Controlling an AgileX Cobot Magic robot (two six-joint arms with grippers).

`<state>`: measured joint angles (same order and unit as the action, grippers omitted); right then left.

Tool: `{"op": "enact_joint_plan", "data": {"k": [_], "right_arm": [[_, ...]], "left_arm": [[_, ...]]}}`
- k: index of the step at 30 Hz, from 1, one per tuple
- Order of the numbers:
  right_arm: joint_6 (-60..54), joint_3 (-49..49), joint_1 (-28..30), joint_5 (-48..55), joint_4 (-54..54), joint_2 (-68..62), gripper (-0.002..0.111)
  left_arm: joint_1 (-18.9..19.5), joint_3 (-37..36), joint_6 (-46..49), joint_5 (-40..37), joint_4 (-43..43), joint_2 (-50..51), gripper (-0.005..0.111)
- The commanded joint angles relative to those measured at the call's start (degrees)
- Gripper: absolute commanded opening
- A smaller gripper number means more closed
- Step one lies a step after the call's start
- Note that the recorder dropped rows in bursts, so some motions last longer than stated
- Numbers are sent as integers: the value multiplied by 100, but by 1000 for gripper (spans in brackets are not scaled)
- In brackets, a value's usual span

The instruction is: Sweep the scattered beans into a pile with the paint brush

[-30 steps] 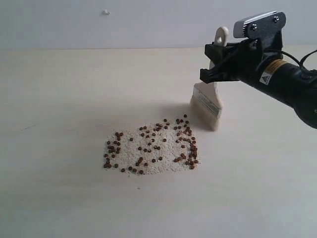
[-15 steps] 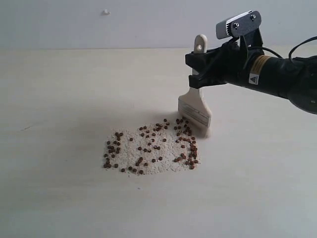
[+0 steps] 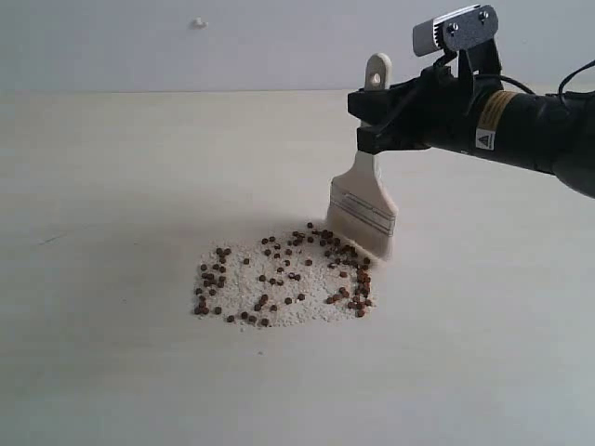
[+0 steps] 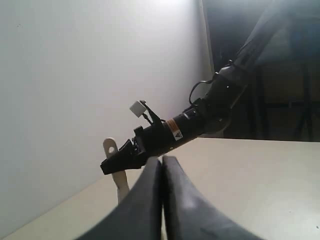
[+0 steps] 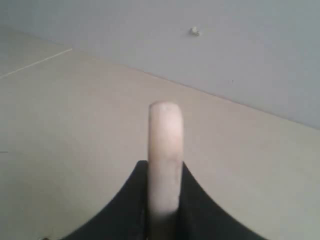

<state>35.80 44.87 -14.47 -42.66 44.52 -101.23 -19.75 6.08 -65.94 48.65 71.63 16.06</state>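
The right end effector is clamped on the paint brush handle, upper right. Its bristles sit at the right edge of the beans, mid-frame on the worktop, likely to push them together. The left end effector is pressed together, empty.

The right gripper clamps the paint brush by its wooden handle, nearly upright. Its cream bristles meet the pale table at the far right edge of the beans, which lie scattered among off-white grains.
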Motion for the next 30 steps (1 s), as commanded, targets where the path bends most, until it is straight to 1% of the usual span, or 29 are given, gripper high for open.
{"op": "enact_joint_plan", "data": {"k": [1,3,6,7,8,9,12,15,17,20,21,22,26,27,28,29,30], "right_arm": [[-12,15,10,320,-118,258,0],[-12,15,10,540,-263,319,0],[-26,-17,10,1219,-1057,608,0],[-130,-72,10,1257,-1299,690,0],[-413,-246,10,1206,-1828,842,0],[-507,-350,10,1155,-2004,917,0],[-630,-887,10,1036,-2262,1197,0],[-1015,-1531,10,341,-2808,1362,0],[-1017,-1815,10,3,-3046,1514,0],[-1091,-2055,-60,-202,-3334,1692,0],[-1326,-2055,-171,-33,-3552,1750,0],[-1624,-2055,-375,-21,-4055,1753,0],[-2615,-2055,-863,56,-5380,1753,0],[-3181,-2055,-1134,99,-6094,1753,0],[-3533,-2055,-1340,71,-6549,1753,0],[-3979,-2055,-1675,-133,-7114,1753,0],[-4132,-2055,-1815,-260,-7338,1753,0]], "left_arm": [[-18,-22,-29,0,-34,-28,0],[-18,-22,-29,0,-34,-28,0],[-18,-22,-29,0,-34,-28,0],[-18,-22,-29,0,-34,-28,0],[-18,-22,-29,0,-34,-28,0],[-18,-22,-29,0,-34,-28,0],[-18,-22,-29,0,-34,-28,0],[-18,-22,-29,0,-34,-28,0],[-18,-22,-29,0,-34,-28,0],[-18,-22,-29,0,-34,-28,0],[-18,-22,-29,0,-34,-28,0],[-18,-22,-29,0,-34,-28,0],[-18,-22,-29,0,-34,-28,0],[-18,-22,-29,0,-34,-28,0],[-18,-22,-29,0,-34,-28,0],[-18,-22,-29,0,-34,-28,0],[-18,-22,-29,0,-34,-28,0]]}}
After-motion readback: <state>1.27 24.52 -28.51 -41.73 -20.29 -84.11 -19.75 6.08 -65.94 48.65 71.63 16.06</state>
